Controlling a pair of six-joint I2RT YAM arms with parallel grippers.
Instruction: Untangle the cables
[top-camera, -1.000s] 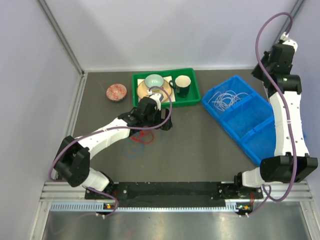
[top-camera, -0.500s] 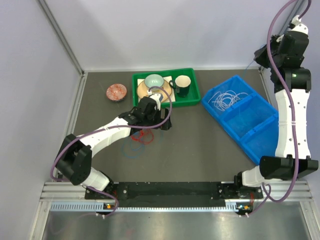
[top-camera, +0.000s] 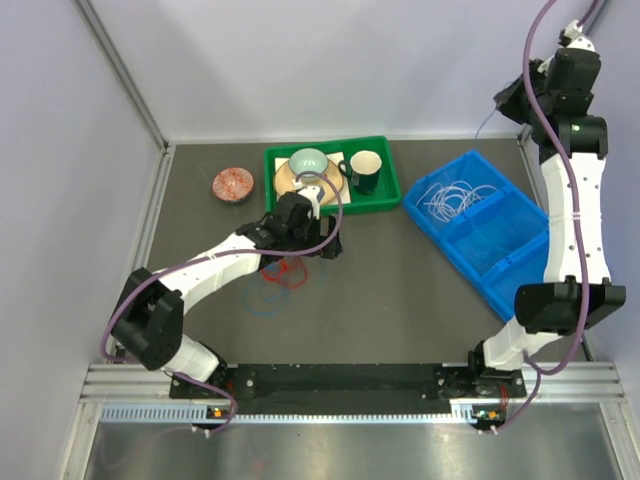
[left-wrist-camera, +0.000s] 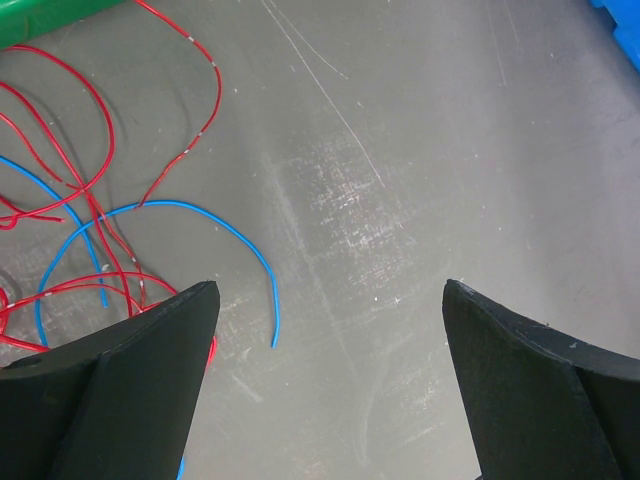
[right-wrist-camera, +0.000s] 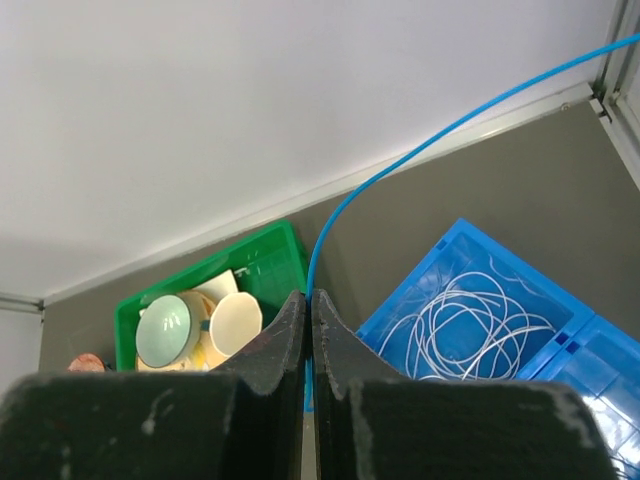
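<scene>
**A:** Where is the right gripper?

**B:** High in the upper right of the overhead view, with its fingers pressed together on the blue cable. In its own camera the wire leaves the fingertips at centre frame and sweeps off to the upper right edge.

**A:** And the left gripper?

**B:** Low over the grey table, left of centre in the overhead view. Its jaws are spread wide with nothing between them.

**A:** The other cables?

**B:** The red cable lies in loose loops on the table at the left of the left wrist frame. It crosses a blue strand (whether that is the same wire the right gripper holds, I cannot tell). The strand's free end lies just right of the finger at the frame's left. The white cable is coiled in the upper-left compartment of the blue bin, at the lower right of the right wrist frame.
</scene>
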